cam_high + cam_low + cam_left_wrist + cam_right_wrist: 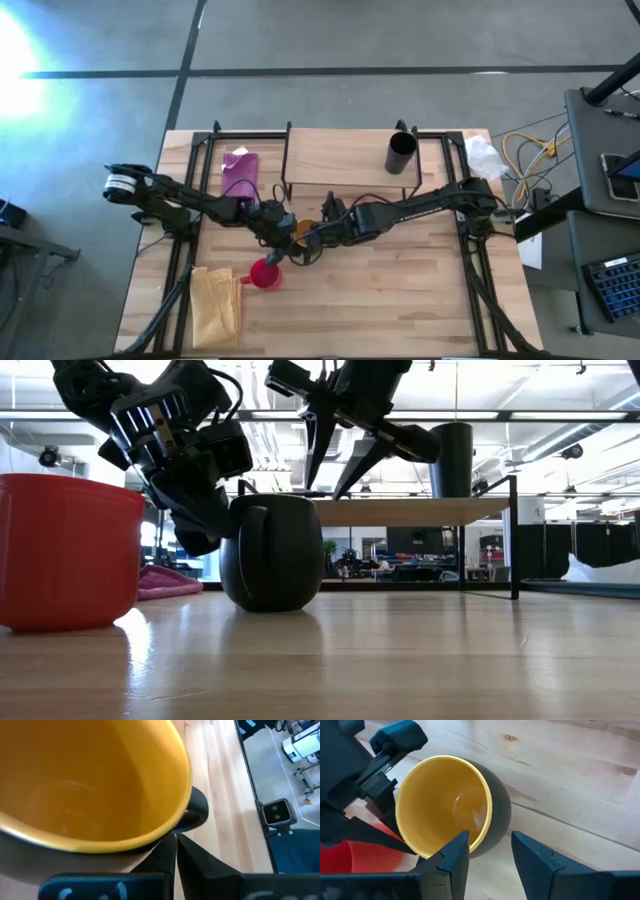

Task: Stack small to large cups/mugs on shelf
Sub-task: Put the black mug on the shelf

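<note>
The dark mug with the yellow-orange inside (304, 229) (272, 550) stands on its base on the tabletop in front of the shelf (340, 160). My left gripper (175, 845) (208, 538) is shut, low at the mug's left side. My right gripper (490, 836) (322, 490) is open above the mug. One of its fingers hangs over the mouth and the other outside the wall, and I see no contact. The red mug (265, 272) (65, 550) stands nearer the table's near edge. The tall black cup (401, 152) stands on the shelf's right part. My left gripper comes slanting down from the table's left. Its shut fingertips (176, 840) lie at the mug's outer wall, under the rim and right beside the handle (197, 812). Whether they press on the wall or only stand close, I cannot tell.
A pink cloth (240, 170) lies left of the shelf and a yellow cloth (215, 300) at the near left corner. White crumpled material (482, 155) and cables sit at the far right. Bare wood lies to the near right of the mugs.
</note>
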